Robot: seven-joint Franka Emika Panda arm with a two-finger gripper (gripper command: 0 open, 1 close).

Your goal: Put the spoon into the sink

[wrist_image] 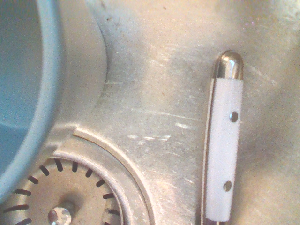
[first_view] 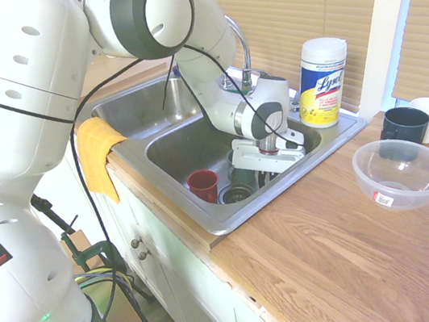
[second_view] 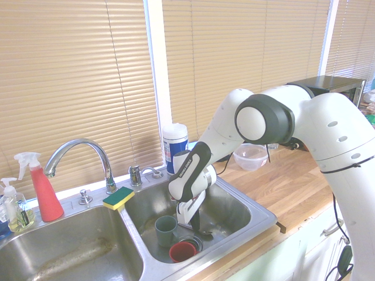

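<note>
Kitchen sink (first_view: 207,219) holds our end effector (second_view: 194,227), grip unclear, over the spoon (wrist_image: 224,154); we should release low.

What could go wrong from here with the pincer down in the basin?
The pincer sits low in the sink beside the green cup and red cup; a sideways move could tip them.
Cannot tell whether the spoon is released; lifting might carry it back out.
The faucet stands close behind the arm; a careless retreat could clip it.
</note>
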